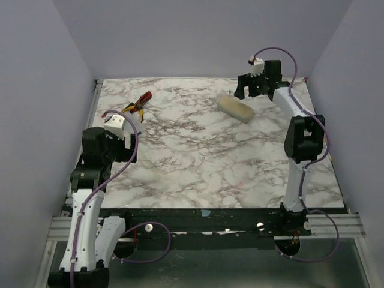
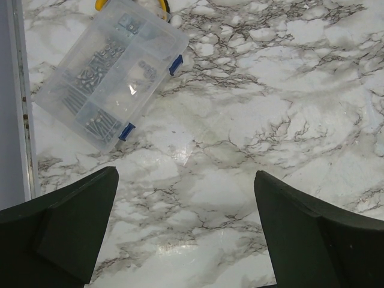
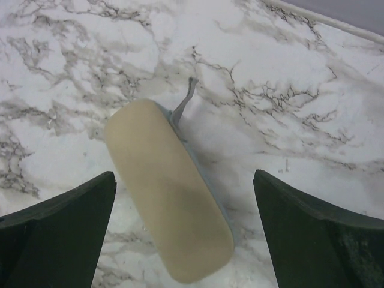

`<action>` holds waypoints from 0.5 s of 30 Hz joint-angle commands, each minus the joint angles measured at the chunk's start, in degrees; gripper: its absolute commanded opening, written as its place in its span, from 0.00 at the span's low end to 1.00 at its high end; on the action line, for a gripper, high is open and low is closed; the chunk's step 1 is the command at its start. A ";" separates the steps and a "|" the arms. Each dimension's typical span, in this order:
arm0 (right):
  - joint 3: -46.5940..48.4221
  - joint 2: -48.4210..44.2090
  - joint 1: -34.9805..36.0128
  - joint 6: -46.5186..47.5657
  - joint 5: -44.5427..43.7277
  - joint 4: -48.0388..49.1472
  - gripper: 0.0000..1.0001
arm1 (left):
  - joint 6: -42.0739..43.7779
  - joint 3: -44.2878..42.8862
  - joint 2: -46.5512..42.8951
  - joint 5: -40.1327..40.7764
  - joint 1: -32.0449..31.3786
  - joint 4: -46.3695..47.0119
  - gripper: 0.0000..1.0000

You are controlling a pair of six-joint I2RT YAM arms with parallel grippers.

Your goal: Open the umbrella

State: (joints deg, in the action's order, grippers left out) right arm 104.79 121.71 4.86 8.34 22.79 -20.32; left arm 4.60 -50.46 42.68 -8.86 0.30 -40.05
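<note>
A cream tube-shaped fabric sleeve (image 1: 236,108) lies flat at the back right of the marble table; in the right wrist view (image 3: 168,192) it lies diagonally, with a thin grey strap (image 3: 187,99) sticking out at its far end. A thin grey-blue edge runs along its right side. No lavender canopy, shaft or handle of the umbrella shows. My right gripper (image 1: 255,90) is open and hovers above the sleeve, with its near end between the fingertips (image 3: 183,231). My left gripper (image 1: 120,137) is open and empty over bare marble at the left (image 2: 186,228).
A clear plastic box of screws with blue latches (image 2: 111,75) lies ahead of the left gripper, near the table's left rail (image 2: 18,108). Red and yellow pliers (image 1: 138,103) lie at the back left. Grey walls close in the table's sides and back.
</note>
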 commanded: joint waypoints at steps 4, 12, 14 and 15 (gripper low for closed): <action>9.08 12.63 1.79 -2.86 1.01 2.74 1.00 | 1.70 1.94 -3.59 -1.79 -0.12 0.79 0.99; 5.21 13.84 2.50 -1.48 11.71 -1.30 0.88 | 3.58 1.86 -4.37 0.88 -0.10 -1.07 0.99; 1.62 12.33 2.56 -0.31 17.35 -3.10 0.77 | 4.13 2.37 -4.57 0.99 -0.12 -0.73 0.98; 0.01 11.58 2.71 0.31 19.66 -3.92 0.72 | 4.39 2.55 -4.52 0.89 -0.12 -0.65 0.98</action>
State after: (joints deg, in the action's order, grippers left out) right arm 110.61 135.33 6.83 6.15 31.29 -17.67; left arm 7.42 -48.84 39.00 -9.21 0.30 -40.40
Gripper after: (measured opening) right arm 0.795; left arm 0.984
